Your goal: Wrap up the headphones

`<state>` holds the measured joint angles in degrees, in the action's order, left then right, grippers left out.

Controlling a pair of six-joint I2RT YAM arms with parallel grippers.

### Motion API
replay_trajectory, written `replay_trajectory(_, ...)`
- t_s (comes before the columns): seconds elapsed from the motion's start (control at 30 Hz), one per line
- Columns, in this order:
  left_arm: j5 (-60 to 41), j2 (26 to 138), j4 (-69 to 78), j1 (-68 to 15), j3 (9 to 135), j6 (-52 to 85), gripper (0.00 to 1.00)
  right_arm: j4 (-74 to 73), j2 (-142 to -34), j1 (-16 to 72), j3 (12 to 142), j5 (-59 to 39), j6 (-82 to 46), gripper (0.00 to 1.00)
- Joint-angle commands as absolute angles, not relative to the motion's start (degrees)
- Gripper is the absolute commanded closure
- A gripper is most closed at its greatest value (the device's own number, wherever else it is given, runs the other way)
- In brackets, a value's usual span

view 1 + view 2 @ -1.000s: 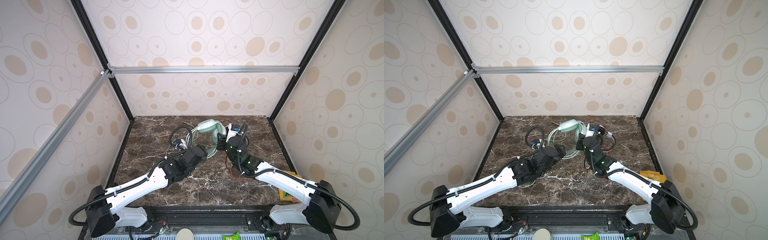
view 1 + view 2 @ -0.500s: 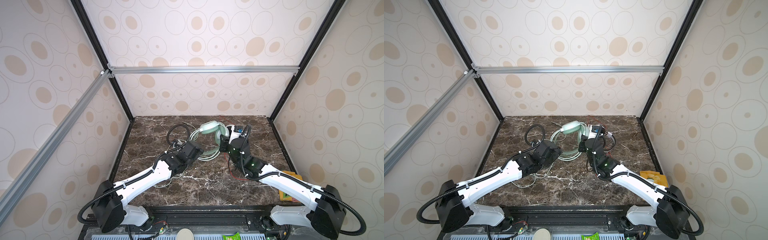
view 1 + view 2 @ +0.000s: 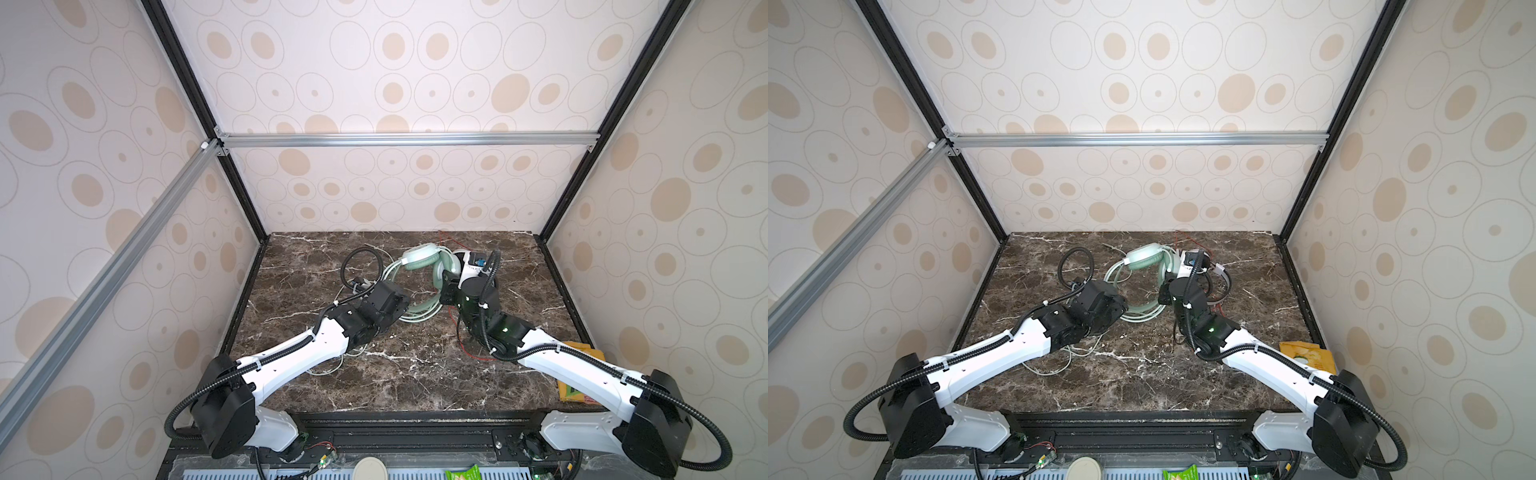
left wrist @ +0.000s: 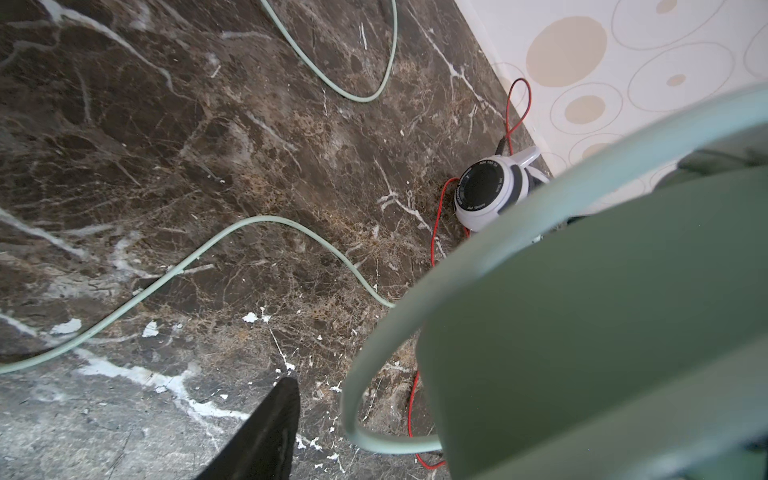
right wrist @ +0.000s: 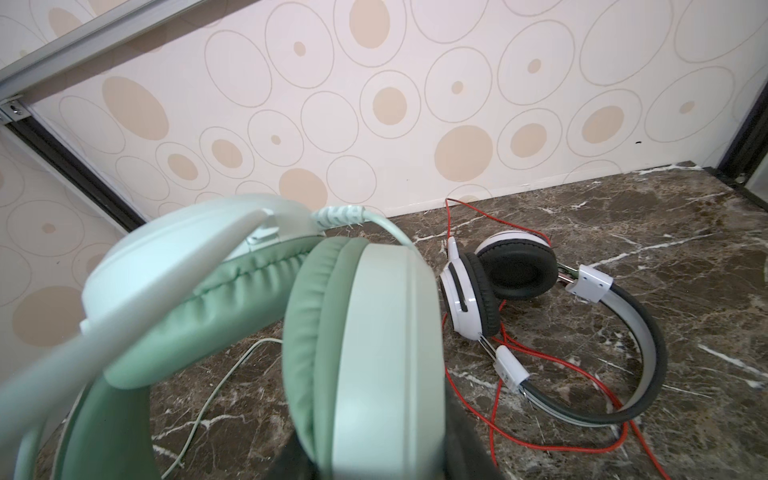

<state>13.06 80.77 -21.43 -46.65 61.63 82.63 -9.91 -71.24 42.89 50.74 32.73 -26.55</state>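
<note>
Right gripper (image 3: 445,284) clamps the mint-green headset (image 3: 419,253) at rear-centre table in both top views; left gripper (image 3: 405,305) sits at its pale green headband (image 3: 419,316). Left wrist view: I cannot tell closure. Right wrist view: white-and-black headset (image 5: 515,270) lies behind.

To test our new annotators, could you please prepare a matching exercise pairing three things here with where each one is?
Things:
1 mint-green headset
2 white-and-black headset
3 orange packet

Places:
A at the right edge of the table
B held in the right gripper
C lying on the table toward the back wall

Pairs: 1-B; 2-C; 3-A
</note>
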Motion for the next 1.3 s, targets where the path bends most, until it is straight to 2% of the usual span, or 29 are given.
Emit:
replay_trajectory(0.0,12.39,82.03,-22.21,-46.75,64.40,82.47,0.34,-14.68,-69.25,43.60,51.07,37.23,-27.92,0.81)
replay_trajectory(0.13,13.14,82.91,-23.43,-47.06,64.84,82.86,0.35,-15.28,-69.72,44.12,51.11,38.73,-27.90,0.81)
replay_trajectory(0.3,13.05,83.63,-22.96,-47.06,65.04,82.22,0.52,-16.38,-69.99,44.65,50.89,39.29,-27.95,0.81)
replay_trajectory(0.4,13.09,83.72,-22.73,-47.06,65.15,81.85,0.64,-16.61,-69.92,45.09,51.02,39.29,-27.95,0.81)
replay_trajectory(0.53,14.48,82.60,-22.50,-46.79,64.54,80.51,0.90,-15.22,-68.81,45.33,51.43,38.29,-28.51,0.81)
replay_trajectory(0.57,14.65,82.08,-22.13,-46.43,64.22,79.71,0.97,-14.03,-68.42,45.27,51.84,37.83,-28.60,0.79)
replay_trajectory(0.6,14.59,81.64,-22.07,-46.09,63.98,78.97,1.00,-13.13,-68.07,45.29,52.33,37.08,-28.08,0.73)
replay_trajectory(0.67,14.33,80.29,-22.16,-44.68,63.02,77.74,1.00,-8.16,-66.47,45.26,54.53,33.23,-25.91,0.36)
replay_trajectory(0.7,14.24,79.52,-22.11,-44.04,62.34,77.02,1.00,-4.29,-65.24,45.26,55.96,30.99,-24.72,0.25)
replay_trajectory(0.77,13.52,77.15,-21.97,-41.82,60.37,75.06,1.00,5.56,-61.36,45.29,58.60,25.43,-22.00,0.12)
replay_trajectory(0.83,12.48,74.46,-21.37,-39.01,58.26,72.43,1.00,13.61,-56.51,45.26,59.42,18.20,-18.64,0.07)
replay_trajectory(0.93,10.99,70.45,-21.84,-34.66,56.18,68.73,1.00,23.94,-47.77,45.15,59.31,6.69,-14.55,0.07)
replay_trajectory(1.03,11.16,66.78,-24.53,-31.48,56.28,65.00,1.00,34.53,-41.48,44.87,60.04,4.92,-14.91,0.05)
replay_trajectory(1.17,11.03,62.51,-27.51,-29.54,57.95,62.16,1.00,45.75,-39.07,43.26,61.81,3.46,-15.25,0.03)
replay_trajectory(1.27,8.51,61.66,-31.02,-29.47,62.72,60.73,1.00,48.61,-38.75,40.82,60.75,-3.24,-17.51,0.03)
